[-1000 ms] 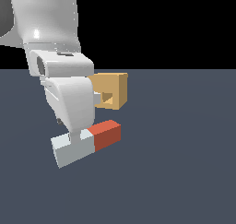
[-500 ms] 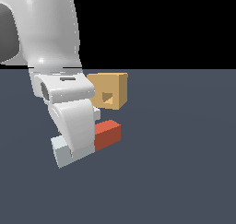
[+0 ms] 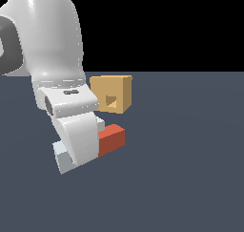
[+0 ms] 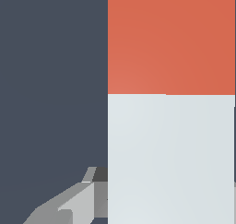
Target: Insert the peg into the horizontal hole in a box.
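The peg lies flat on the dark floor; its red-orange half [image 3: 112,139] points toward the box and its pale end [image 3: 62,158] sticks out on the other side. My gripper [image 3: 84,152] is down over the peg's pale half, near its middle, with the jaws either side of it. In the wrist view the peg [image 4: 170,103] fills the right half of the frame and one finger [image 4: 76,204] shows right beside its pale half. The tan box [image 3: 112,93] stands just behind the peg, its hole [image 3: 110,100] facing the camera. The fingertips are hidden by the hand in the exterior view.
The white arm [image 3: 45,40] fills the upper part of the exterior view's left. The dark grey floor [image 3: 190,169] stretches out to the exterior view's right of the peg and the box.
The hand has come down and now covers the middle of the peg. The peg and the box have not moved.
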Robot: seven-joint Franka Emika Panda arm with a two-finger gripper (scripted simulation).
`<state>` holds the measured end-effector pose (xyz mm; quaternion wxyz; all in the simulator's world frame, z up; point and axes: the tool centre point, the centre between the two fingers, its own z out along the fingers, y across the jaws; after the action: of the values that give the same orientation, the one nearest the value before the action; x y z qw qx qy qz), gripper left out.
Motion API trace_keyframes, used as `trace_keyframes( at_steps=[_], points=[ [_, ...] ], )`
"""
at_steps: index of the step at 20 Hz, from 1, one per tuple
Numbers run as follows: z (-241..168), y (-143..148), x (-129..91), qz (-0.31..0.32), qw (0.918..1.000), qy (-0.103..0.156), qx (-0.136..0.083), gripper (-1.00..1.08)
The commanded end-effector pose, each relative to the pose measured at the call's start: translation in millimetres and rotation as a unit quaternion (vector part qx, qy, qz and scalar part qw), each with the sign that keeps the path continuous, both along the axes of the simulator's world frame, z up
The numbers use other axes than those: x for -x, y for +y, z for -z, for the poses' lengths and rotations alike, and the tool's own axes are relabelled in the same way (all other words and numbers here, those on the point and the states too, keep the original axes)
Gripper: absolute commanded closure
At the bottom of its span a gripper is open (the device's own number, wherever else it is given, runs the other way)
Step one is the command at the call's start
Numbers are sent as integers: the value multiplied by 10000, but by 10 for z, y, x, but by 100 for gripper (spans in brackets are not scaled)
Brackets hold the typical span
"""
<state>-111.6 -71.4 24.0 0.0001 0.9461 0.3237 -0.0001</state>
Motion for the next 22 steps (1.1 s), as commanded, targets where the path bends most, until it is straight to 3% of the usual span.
trace_keyframes(
  at_steps=[1,8,13,18,22],
  points=[
    [6,6,0,-2,10000,1,-1,108],
    [-1,2,-2,-6,10000,-2,-1,108],
    [-29,173,-67,-277,9996,-2,1,108],
    [-100,622,-190,-966,9953,-2,5,108],
    [-185,1181,-250,-1792,9838,-2,7,108]
  ],
)
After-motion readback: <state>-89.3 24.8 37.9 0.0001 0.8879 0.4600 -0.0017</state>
